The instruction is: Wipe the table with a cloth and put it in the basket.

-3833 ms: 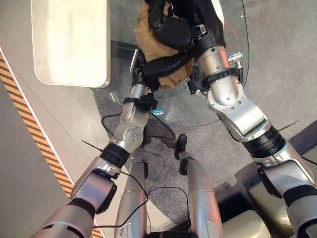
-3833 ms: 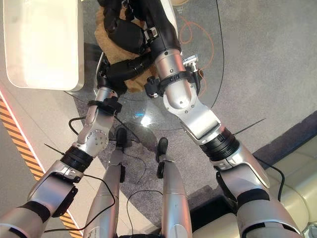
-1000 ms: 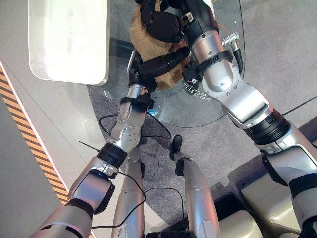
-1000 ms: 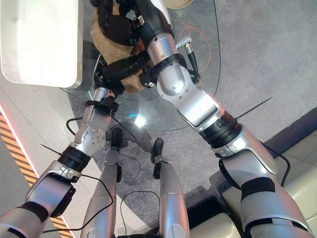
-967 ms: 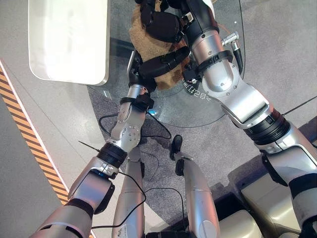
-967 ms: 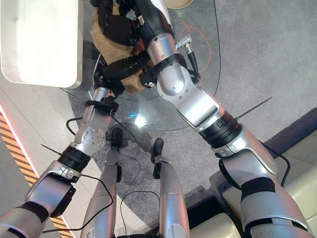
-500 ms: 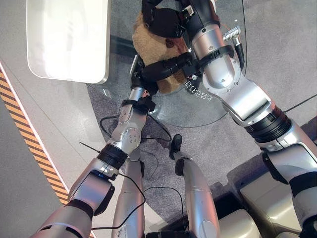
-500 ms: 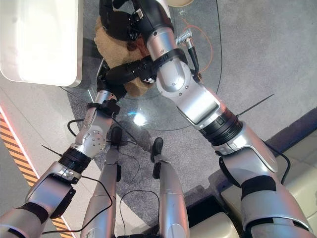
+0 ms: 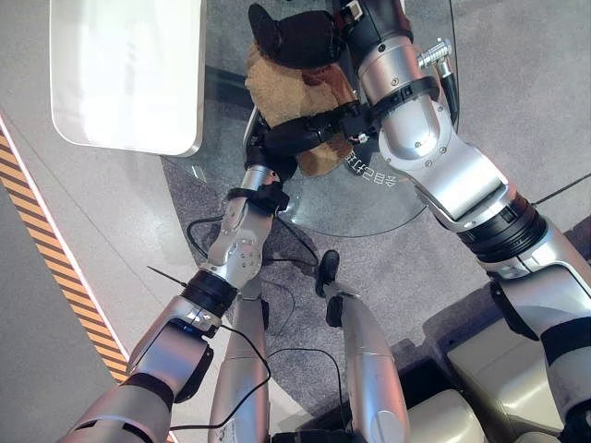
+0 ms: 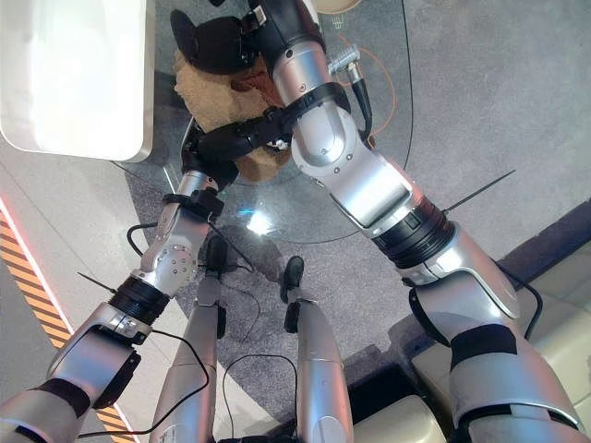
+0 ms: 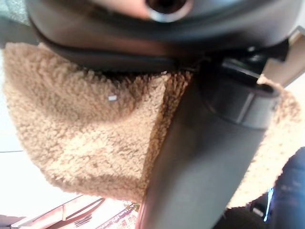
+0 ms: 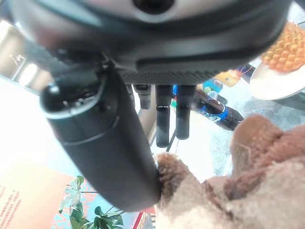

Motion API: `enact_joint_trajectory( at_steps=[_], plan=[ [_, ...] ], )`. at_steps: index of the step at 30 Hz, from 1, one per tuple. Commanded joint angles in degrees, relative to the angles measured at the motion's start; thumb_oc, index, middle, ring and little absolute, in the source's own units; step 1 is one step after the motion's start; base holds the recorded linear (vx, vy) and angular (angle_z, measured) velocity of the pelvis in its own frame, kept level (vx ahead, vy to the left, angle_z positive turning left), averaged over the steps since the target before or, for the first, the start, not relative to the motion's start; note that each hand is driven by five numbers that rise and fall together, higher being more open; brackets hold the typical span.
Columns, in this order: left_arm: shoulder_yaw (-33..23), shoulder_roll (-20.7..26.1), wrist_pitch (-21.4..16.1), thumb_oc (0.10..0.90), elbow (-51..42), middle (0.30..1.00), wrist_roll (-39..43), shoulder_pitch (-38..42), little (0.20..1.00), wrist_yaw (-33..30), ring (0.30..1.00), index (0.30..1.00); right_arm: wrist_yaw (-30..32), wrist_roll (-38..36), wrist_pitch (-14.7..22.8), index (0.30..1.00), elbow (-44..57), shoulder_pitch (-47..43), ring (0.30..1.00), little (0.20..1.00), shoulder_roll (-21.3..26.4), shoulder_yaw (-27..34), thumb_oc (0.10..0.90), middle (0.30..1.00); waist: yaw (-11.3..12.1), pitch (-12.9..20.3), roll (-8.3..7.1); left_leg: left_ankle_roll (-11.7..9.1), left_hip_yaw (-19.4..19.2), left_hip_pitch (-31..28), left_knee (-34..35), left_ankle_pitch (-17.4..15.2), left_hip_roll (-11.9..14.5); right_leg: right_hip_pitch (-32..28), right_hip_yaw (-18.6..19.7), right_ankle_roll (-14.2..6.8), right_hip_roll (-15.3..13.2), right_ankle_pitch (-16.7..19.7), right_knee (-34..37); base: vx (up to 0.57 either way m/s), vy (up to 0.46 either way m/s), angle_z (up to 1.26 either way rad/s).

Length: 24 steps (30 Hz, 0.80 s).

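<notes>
Two hands lie on one soft, fluffy cloth (image 9: 300, 88) that should bunch easily on the glass table (image 9: 388, 198). Left hand (image 9: 295, 134) pinches a fold of it with fingers closed; right hand (image 9: 295, 37) looks relaxed, though its grip cannot be told

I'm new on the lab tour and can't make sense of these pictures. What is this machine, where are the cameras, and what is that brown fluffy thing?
It is a humanoid robot seen through its own cameras. Two pictures look down from its head at a round glass table. Two more are taken from its wrists, very close to each hand. The brown fluffy thing is a cloth lying on the glass. The left hand pinches a fold in the cloth's near part. The right hand rests on its far part, fingers straight in its wrist picture. Only the left hand grips the cloth. A white table stands beside the glass one.
</notes>
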<state>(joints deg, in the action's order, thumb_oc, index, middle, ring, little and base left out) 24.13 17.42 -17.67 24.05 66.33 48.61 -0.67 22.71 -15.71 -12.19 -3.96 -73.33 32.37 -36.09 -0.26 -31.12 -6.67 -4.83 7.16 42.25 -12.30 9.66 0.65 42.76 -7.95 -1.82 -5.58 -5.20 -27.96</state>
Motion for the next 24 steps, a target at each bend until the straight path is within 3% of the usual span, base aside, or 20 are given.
enact_joint_trajectory(
  at_steps=[1,24],
  plan=[
    [-1.74,-0.98,-4.39,0.1,-8.25,0.3,-0.42,4.96,0.2,6.98,0.3,0.3,2.96,2.56,2.35,0.9,3.59,-7.82,0.9,0.9,2.37,6.84,0.8,0.9,1.47,1.33,-3.94,4.41,-7.03,-1.71,-8.84,-10.17,-3.14,-4.67,1.21,-0.02,5.66,6.66,9.75,0.0,0.0,0.0],
    [-4.1,1.86,-4.97,0.1,-7.98,0.3,2.49,3.87,0.2,8.94,0.3,0.3,10.79,-4.27,4.02,0.9,-1.99,-7.43,0.9,0.9,8.53,8.97,0.8,0.9,1.08,1.33,-4.69,4.26,-7.11,-1.67,-9.39,-10.95,-2.54,-4.65,1.43,-0.13,5.99,6.66,9.41,0.0,0.0,0.0]
  ],
)
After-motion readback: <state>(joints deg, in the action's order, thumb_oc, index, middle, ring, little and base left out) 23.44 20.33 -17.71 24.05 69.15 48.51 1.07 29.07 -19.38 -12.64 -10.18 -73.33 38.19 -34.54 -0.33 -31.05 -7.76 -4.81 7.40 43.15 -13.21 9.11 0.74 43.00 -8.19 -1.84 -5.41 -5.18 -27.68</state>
